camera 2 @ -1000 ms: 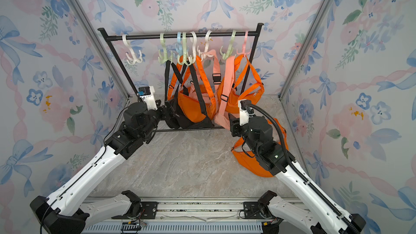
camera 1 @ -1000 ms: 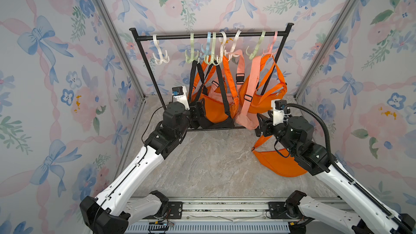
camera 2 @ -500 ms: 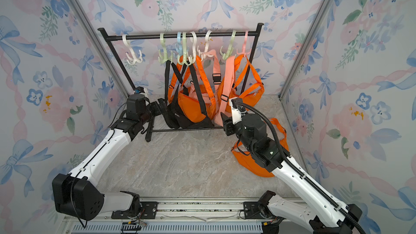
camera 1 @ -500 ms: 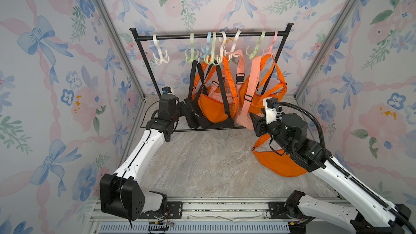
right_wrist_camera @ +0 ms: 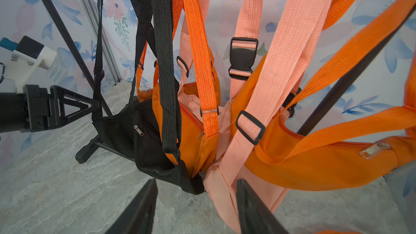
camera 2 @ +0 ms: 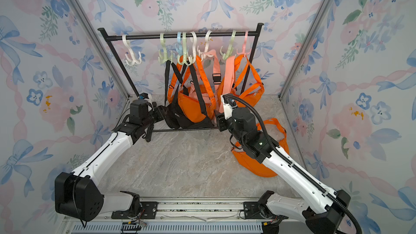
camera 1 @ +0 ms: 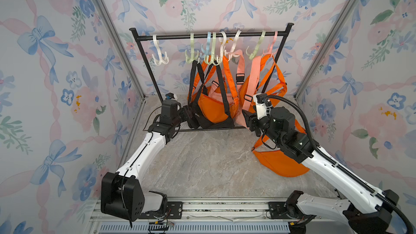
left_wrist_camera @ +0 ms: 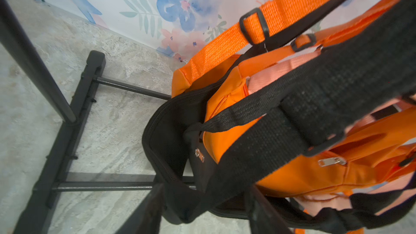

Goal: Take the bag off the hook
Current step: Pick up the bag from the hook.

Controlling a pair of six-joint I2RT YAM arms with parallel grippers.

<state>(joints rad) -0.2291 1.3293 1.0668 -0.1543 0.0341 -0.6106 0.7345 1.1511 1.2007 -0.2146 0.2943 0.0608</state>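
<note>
Straddles lower corner of hanging black bag (left_wrist_camera: pixel 171 131) with left pincer (left_wrist_camera: pixel 204 188), clamped or not cannot tell | points right pincer (right_wrist_camera: pixel 196 180), jaws parted, at bottom edge of pink bag (right_wrist_camera: pixel 221 195) | black bag's straps up on green rack hook (camera 1: pixel 192 44), body near bench (camera 1: pixel 202 165)

Left gripper (left_wrist_camera: pixel 204 187): fingers (left_wrist_camera: pixel 148 212) cut by frame edge; black bag (left_wrist_camera: pixel 171 136) corner sits btwn them, pinched or not, can't tell. In both top views its tips vanish against that bag. Near black strap (left_wrist_camera: pixel 337 82) blurred. Orange bag (camera 1: pixel 279 165) on tabletop (camera 1: pixel 202 158) partly under right arm (camera 1: pixel 292 147). Which hook (camera 1: pixel 211 60) holds which strap: unclear.
</note>
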